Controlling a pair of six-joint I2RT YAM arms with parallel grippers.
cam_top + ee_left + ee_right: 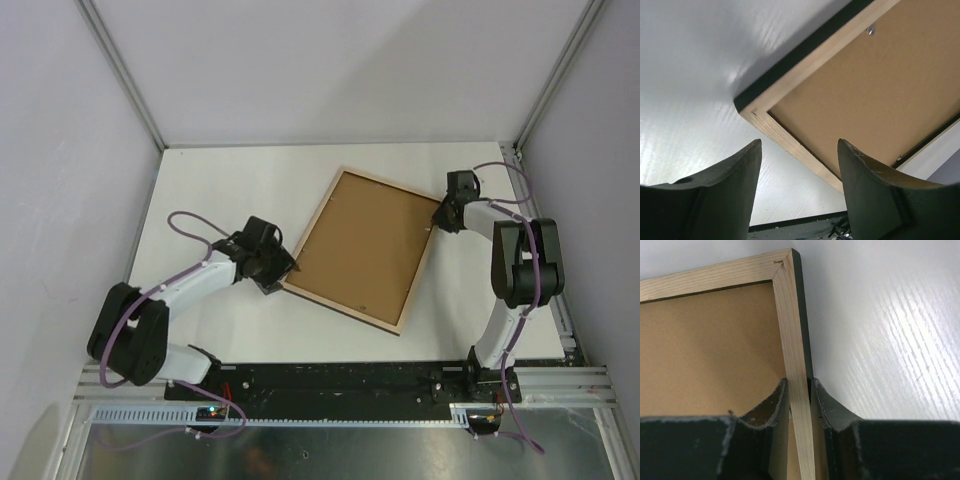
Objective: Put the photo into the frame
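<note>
Two claws: right claw (800,388) clamped on frame (788,325) edge (left claw (798,146) agape beside corner).

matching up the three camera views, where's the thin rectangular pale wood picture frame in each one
top external: the frame lies tilted at centre, pale wood back up.
left wrist: frame upper right, its corner ahead of the open left gripper.
right wrist: frame left and centre, its rail pinched by the right gripper.
shared landmark: the brown cardboard backing board inside it.
</note>
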